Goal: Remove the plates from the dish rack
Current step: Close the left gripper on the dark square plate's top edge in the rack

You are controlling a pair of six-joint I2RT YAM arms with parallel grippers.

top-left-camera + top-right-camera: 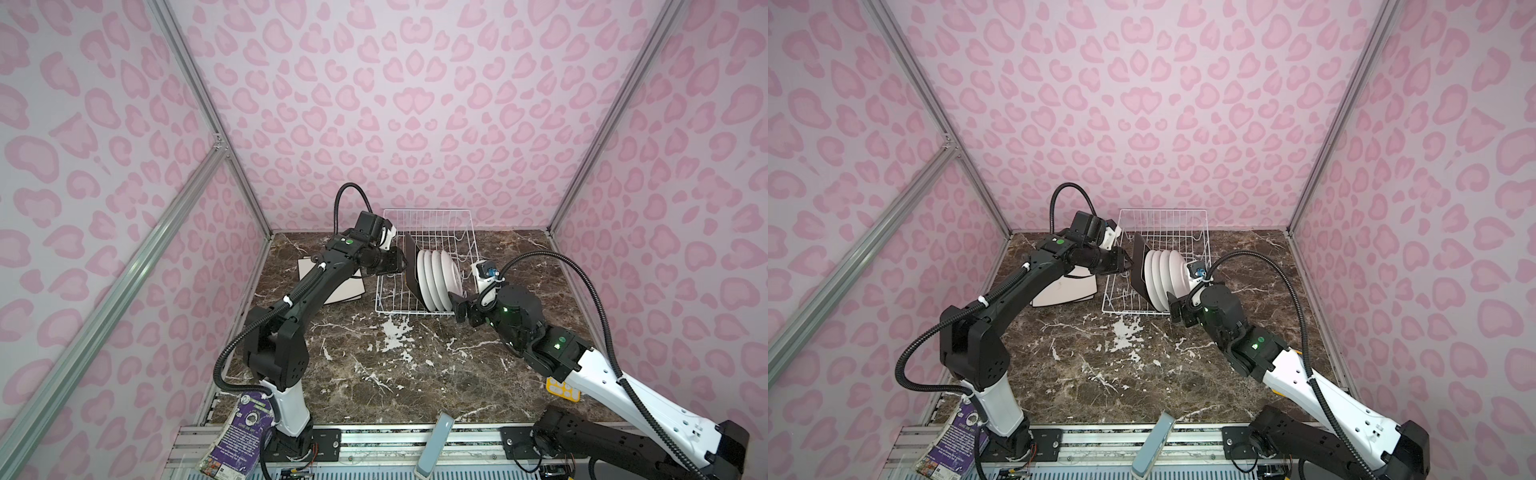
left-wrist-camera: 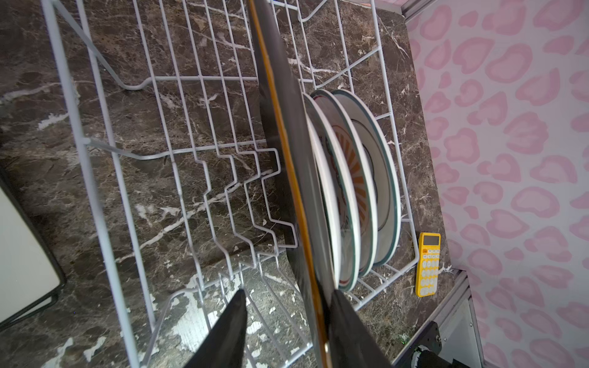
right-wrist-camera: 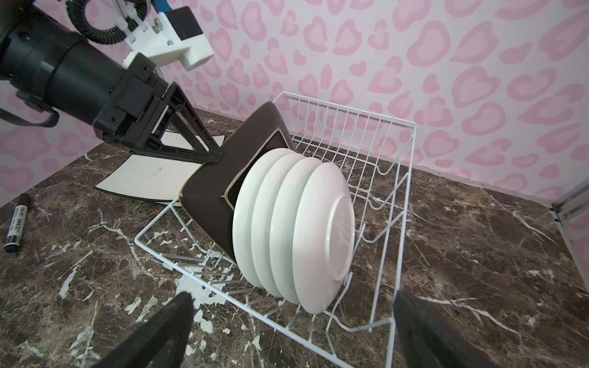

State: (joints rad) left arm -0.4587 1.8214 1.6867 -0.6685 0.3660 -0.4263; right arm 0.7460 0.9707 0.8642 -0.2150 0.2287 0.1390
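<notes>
Left gripper point(image 2: 288, 298) extends from the left of both top views and straddles an edge of the dark brown square plate point(image 3: 207, 197). Its jaws are partly apart: one finger point(image 2: 347, 331) lies against the plate's face, while the other stands clear of it by a visible gap, so no firm clamp is shown. Right gripper point(image 3: 294, 298) hovers at the near right corner of the dish rack point(image 1: 428, 220) with jaws spread wide, holding nothing. The dish rack stands at the centre of both top views on the marble table point(image 1: 374, 374). The dark brown square plate stands on edge in it, tilted. Four round white plates point(image 3: 287, 223) stand upright in a row just right of that plate, the nearest close against it. Cream-white square plates point(image 1: 345, 293) lie flat on the table just left of the rack.
</notes>
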